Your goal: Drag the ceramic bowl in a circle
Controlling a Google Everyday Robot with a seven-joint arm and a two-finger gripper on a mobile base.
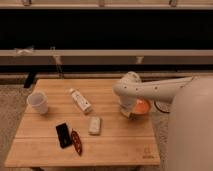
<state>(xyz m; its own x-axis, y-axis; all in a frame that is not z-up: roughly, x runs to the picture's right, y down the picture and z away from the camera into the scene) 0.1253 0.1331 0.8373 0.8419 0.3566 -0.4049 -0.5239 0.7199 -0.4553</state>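
Ceramic bowl (142, 106) near table's (120, 147) right edge, tool (127, 111) at its rim, grip state unclear, no legible writing

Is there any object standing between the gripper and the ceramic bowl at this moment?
Nothing visible does. The gripper is already down at the left edge of the ceramic bowl, near the right side of the table. The closest object, a small white block, lies apart to the left.
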